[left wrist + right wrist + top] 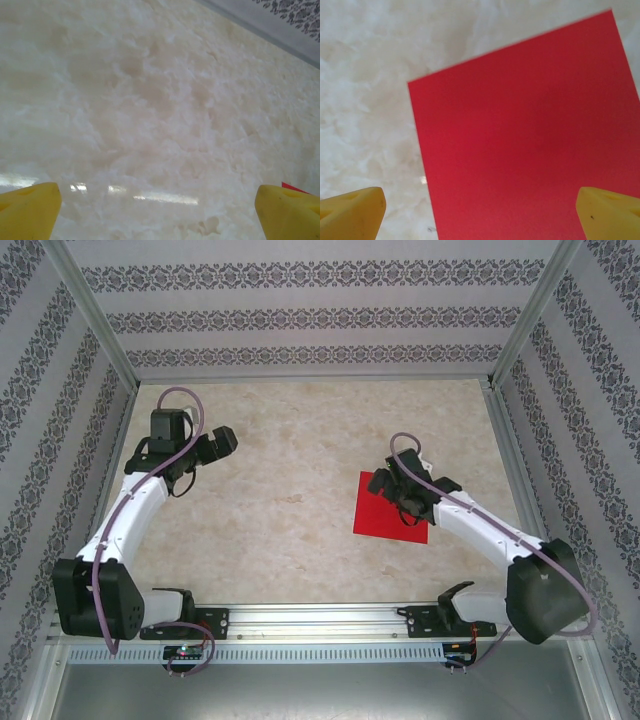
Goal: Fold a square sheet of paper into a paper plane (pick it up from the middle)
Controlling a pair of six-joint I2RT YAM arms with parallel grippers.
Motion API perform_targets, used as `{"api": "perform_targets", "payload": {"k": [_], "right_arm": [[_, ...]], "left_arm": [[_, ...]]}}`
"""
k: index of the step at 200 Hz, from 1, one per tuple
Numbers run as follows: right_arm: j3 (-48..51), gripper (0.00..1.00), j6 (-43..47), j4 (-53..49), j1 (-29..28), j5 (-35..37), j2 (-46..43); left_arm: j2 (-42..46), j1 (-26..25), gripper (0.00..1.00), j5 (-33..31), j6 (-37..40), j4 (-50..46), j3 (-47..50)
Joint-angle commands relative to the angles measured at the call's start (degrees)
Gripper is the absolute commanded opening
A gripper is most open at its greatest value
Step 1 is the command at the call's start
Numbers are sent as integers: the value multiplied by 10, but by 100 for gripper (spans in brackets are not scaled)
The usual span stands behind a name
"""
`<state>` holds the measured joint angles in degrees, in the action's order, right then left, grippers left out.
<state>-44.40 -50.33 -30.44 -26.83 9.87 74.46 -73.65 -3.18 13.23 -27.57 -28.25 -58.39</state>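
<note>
– Locating the square sheet of paper [385, 515]: position and condition?
– Lying flat on the marble table [290, 530]. Red, unfolded, no crease visible, two corners plain in the right wrist view.
– Checking the right gripper [398, 490]: position and state?
– Hovering directly over the far part of the sheet. Spread wide, yellow fingertips [352, 210] well apart: one just off the sheet's edge, the other above the red surface. Pinching nothing.
– Checking the left gripper [222, 440]: position and state?
– Held well apart from the sheet, off to its left, above bare table. Likewise spread wide, gripping nothing. From the left wrist view: a thin red sliver of the sheet just behind one fingertip.
</note>
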Motion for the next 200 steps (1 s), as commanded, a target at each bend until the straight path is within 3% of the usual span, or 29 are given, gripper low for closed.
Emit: {"api": "perform_targets", "payload": {"k": [1,59,118,200], "right_arm": [[-8,98,-33,-12,-5,16,45],[-60,98,-14,-27,-18,34,152],[-114,98,35,-9,-51,-19,247],[-250,98,78,-33,-213,-82,383]], "left_arm": [[1,-5,100,40,-20,-19,-3],[-12,-5,100,64,-52,44,25],[-32,-8,100,71,-62,71,43],[-55,-9,100,60,-52,56,37]]}}
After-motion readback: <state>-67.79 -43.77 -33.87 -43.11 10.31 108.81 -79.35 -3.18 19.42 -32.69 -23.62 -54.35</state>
